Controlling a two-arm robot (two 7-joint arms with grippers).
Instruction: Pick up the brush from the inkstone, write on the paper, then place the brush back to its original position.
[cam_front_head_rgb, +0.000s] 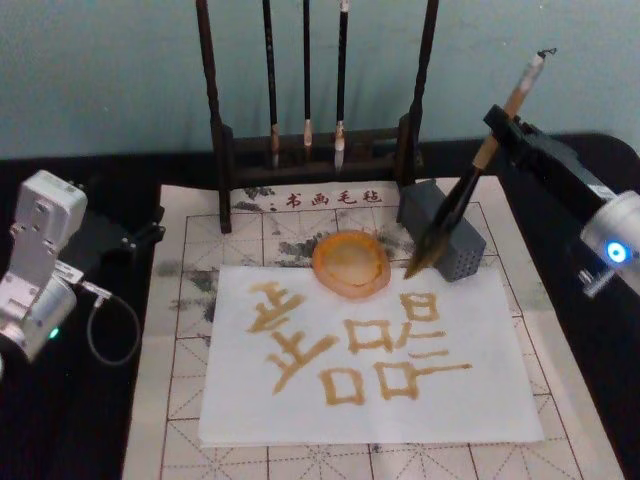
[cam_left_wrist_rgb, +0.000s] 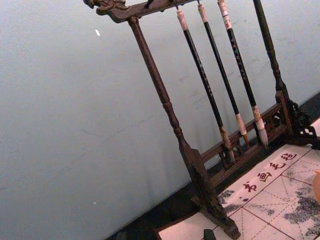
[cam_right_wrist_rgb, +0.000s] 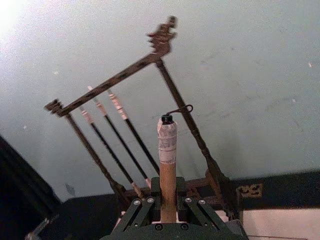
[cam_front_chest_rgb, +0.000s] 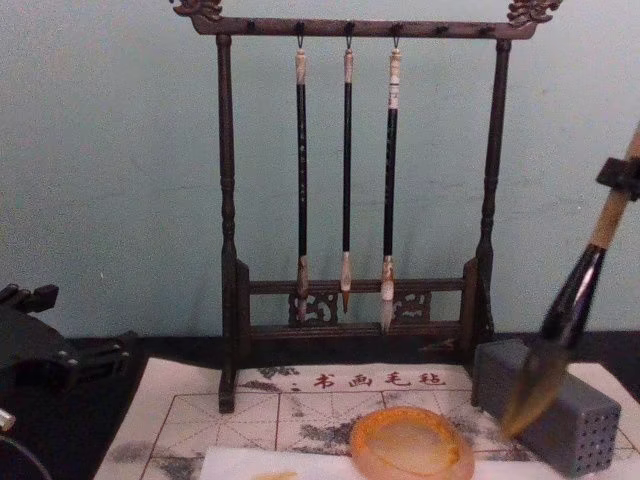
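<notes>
The right tool (cam_front_head_rgb: 497, 122) is clamped tight on the tan handle of the brush (cam_front_head_rgb: 468, 190), holding it tilted above the desk (cam_front_head_rgb: 60, 420). The dark tip hangs just right of the inkstone (cam_front_head_rgb: 350, 262), before the grey block (cam_front_head_rgb: 465, 255), near the top edge of the written paper (cam_front_head_rgb: 480, 390). The left tool (cam_front_head_rgb: 135, 238) sits parked far left.

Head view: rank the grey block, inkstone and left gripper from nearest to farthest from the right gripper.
From the right gripper, raised at the right and holding the brush:
1. Grey block, just below it on the right.
2. Inkstone, at the centre.
3. Left gripper, parked far left.
</notes>
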